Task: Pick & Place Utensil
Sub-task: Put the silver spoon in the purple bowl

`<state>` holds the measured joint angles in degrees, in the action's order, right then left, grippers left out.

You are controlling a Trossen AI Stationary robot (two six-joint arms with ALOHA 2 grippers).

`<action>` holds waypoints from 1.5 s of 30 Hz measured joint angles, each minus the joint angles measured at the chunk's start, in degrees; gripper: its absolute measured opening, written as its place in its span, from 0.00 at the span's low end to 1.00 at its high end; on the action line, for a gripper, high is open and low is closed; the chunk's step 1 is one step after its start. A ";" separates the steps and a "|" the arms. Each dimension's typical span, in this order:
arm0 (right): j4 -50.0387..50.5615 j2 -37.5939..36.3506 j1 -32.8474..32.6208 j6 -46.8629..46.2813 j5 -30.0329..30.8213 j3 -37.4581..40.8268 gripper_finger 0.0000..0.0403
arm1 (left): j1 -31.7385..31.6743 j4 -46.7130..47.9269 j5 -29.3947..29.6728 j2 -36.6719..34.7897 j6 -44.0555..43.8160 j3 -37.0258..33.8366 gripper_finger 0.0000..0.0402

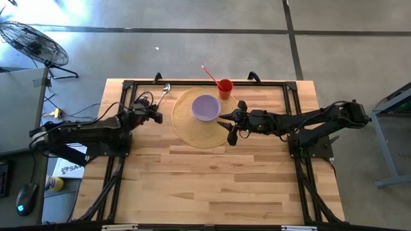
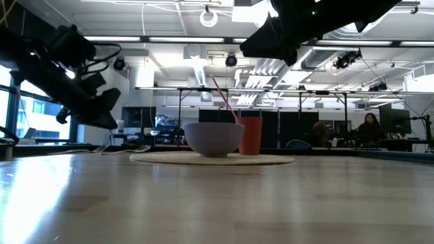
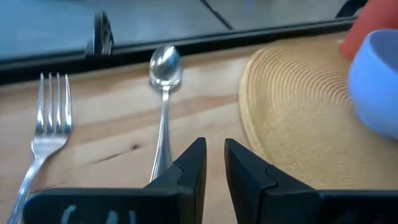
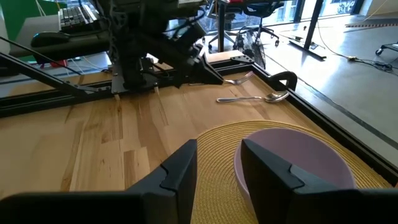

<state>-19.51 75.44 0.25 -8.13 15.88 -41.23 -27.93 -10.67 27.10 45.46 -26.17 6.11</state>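
A silver spoon (image 3: 165,93) and a silver fork (image 3: 46,127) lie flat on the wooden table near its far edge, left of a round woven placemat (image 1: 192,131). The spoon (image 1: 165,90) points its bowl toward the far edge. A lavender bowl (image 1: 206,107) stands on the mat, and a red cup (image 1: 225,88) with a straw stands at the mat's far rim. My left gripper (image 3: 212,155) hovers just near of the spoon's handle, narrowly open and empty. My right gripper (image 4: 217,158) is open over the mat's right part, beside the bowl (image 4: 298,155).
A black metal frame (image 1: 192,83) runs along the table's far edge behind the utensils. The near half of the table (image 1: 205,186) is bare wood. In the right wrist view the left arm (image 4: 155,56) stands beyond the mat, beside the fork (image 4: 239,79) and spoon (image 4: 255,98).
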 joint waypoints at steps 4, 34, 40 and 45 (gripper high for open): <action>0.00 0.00 0.00 0.01 0.00 0.00 0.29 | -5.07 -2.33 -4.13 4.52 0.00 0.00 0.17; 0.20 0.02 0.00 -2.17 0.00 0.00 0.29 | -15.57 4.01 -6.39 42.44 3.39 23.65 0.51; 0.21 0.02 0.00 -2.16 0.00 0.00 0.29 | -15.52 4.42 -5.79 42.35 3.46 23.65 0.47; 0.20 0.02 0.00 -2.16 0.00 0.00 0.29 | -15.51 4.70 -5.89 42.35 3.46 23.63 0.33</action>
<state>-19.31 75.46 0.25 -10.29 15.88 -41.23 -43.44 -5.98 21.22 87.81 -22.72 29.74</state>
